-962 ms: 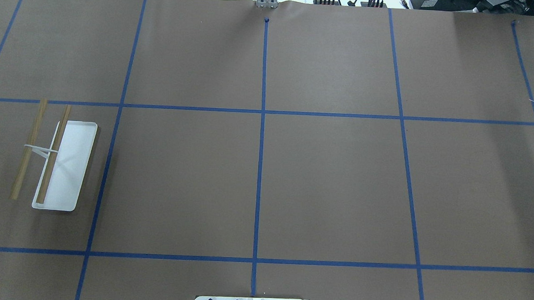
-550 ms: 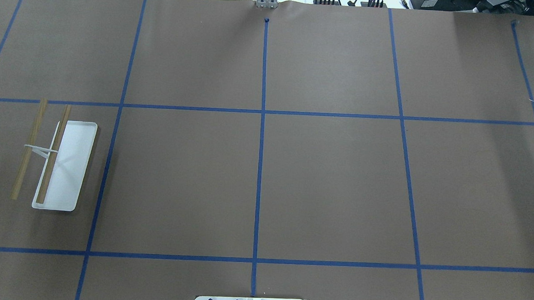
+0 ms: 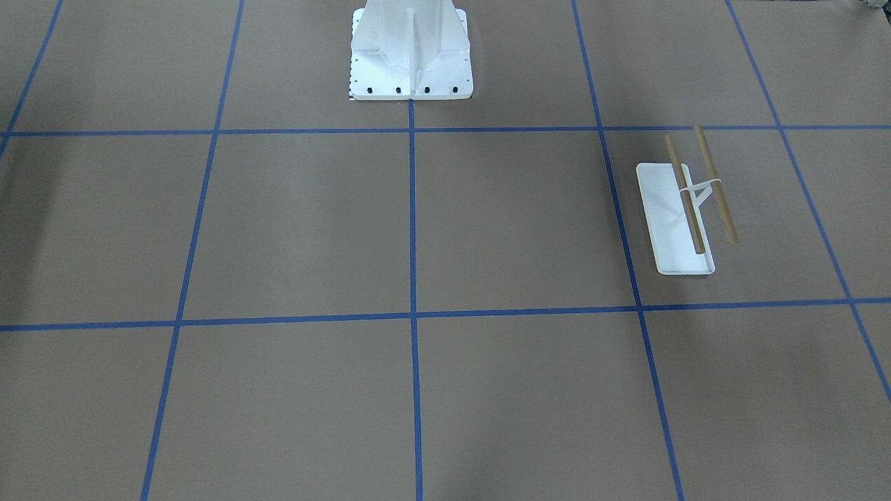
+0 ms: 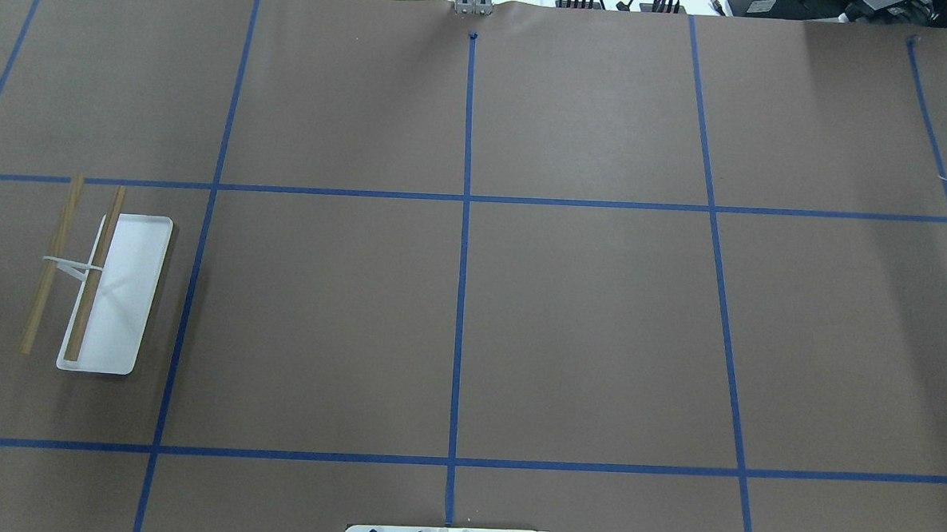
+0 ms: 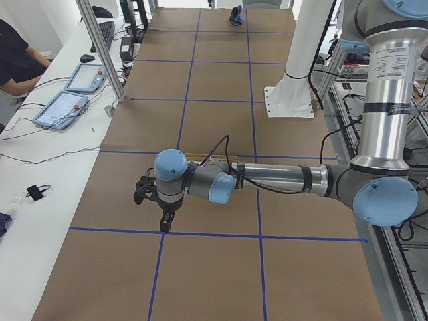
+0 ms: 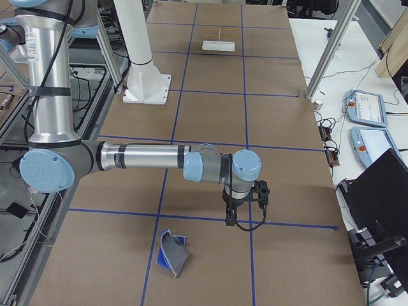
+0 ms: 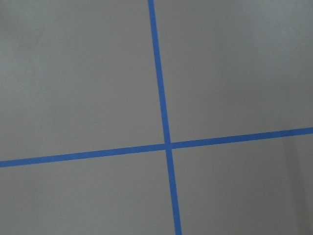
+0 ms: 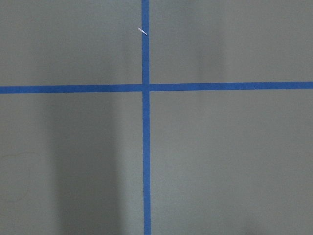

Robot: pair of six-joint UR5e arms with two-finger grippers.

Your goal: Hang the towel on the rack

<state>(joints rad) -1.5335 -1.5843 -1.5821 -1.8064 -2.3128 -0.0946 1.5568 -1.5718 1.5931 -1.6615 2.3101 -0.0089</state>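
Observation:
The rack stands on my left side of the table, with its white base (image 4: 124, 307) and two tan rods (image 4: 95, 273) bare; it also shows in the front view (image 3: 672, 216) and far off in the right view (image 6: 218, 43). The towel (image 6: 173, 253) lies crumpled on the table at my right end, blue and grey, and shows small in the left view (image 5: 236, 15). My right gripper (image 6: 229, 220) hangs over the table a little beyond the towel. My left gripper (image 5: 164, 223) hangs near the rack, which the arm mostly hides there. Both are open.
The big white bolted pedestal (image 3: 411, 56) stands at the robot's side of the table. Blue tape lines grid the brown paper. Both wrist views show only paper and a tape crossing (image 7: 167, 145). Tablets (image 6: 366, 105) and an operator (image 5: 17, 57) are at the far side.

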